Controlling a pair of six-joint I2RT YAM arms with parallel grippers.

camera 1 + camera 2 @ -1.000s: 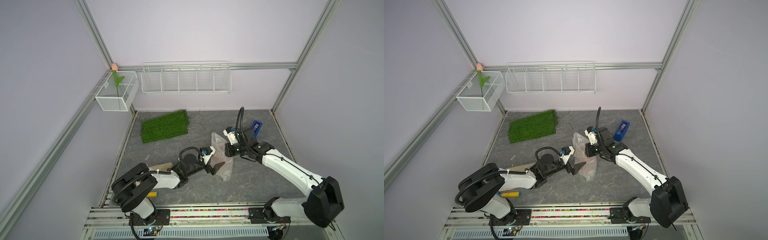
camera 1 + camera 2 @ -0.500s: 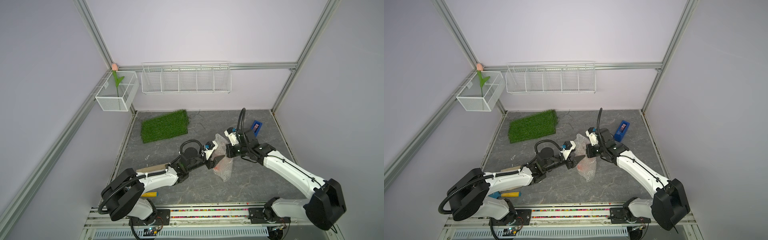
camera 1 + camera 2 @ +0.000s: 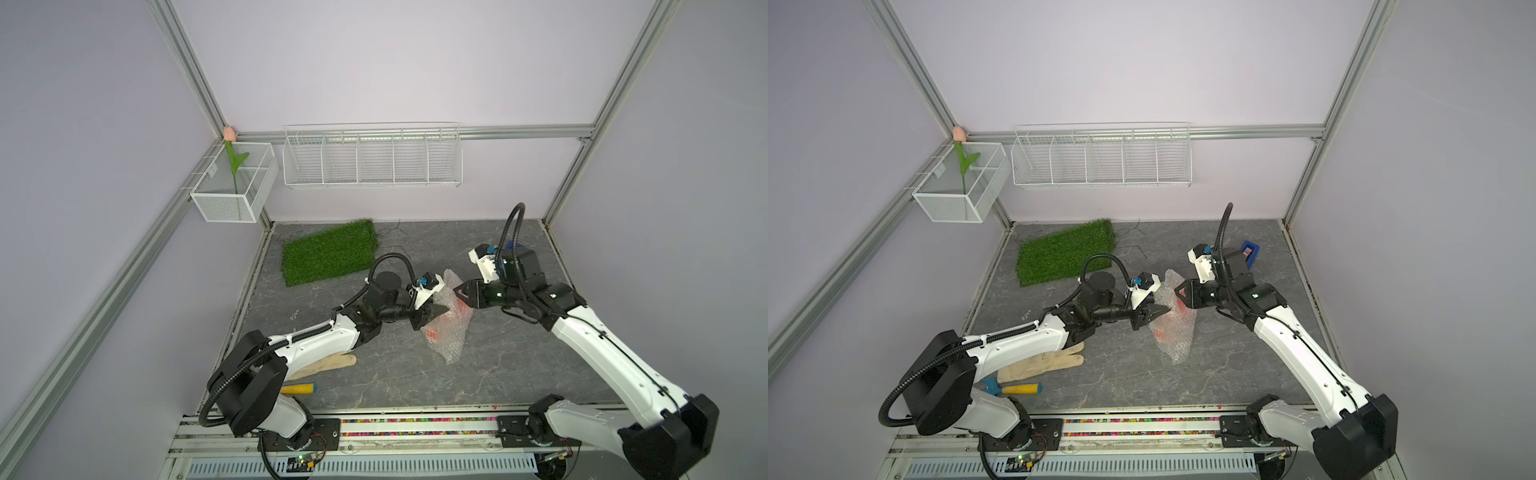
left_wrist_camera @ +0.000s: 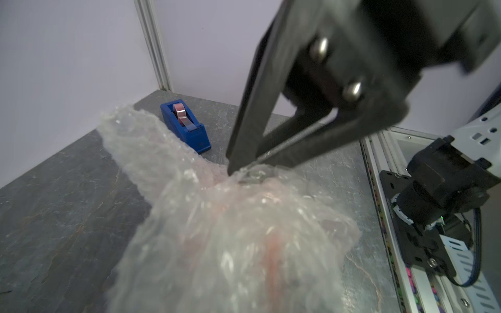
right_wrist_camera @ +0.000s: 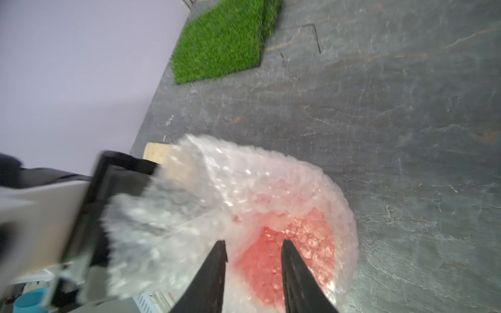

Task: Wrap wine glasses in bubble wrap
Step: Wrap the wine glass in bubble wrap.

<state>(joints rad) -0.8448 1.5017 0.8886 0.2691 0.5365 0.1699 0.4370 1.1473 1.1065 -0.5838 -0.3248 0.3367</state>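
Clear, crinkly bubble wrap (image 3: pixel 451 345) lies bunched on the middle of the grey stone-patterned surface (image 3: pixel 374 374), with the red-orange plastic goblet (image 3: pixel 434 332) lying inside it. My left pincer (image 4: pixel 241 169) nips a fold of film, I judge to draw it across. My right pincer (image 5: pixel 253 244) stands part-open over the cup, gripping nothing I can see.

Light: bright, soft and even in both top views; only faint shadows on the grey desk (image 3: pixel 374 382).
Glare: small white glints on the bubble wrap (image 5: pixel 244 173).
Blur: right wrist view smeared by motion; grass mat (image 5: pixel 222 40) soft.
Focus: left wrist view, near wrap blurred, blue tape dispenser (image 4: pixel 187 127) sharp.
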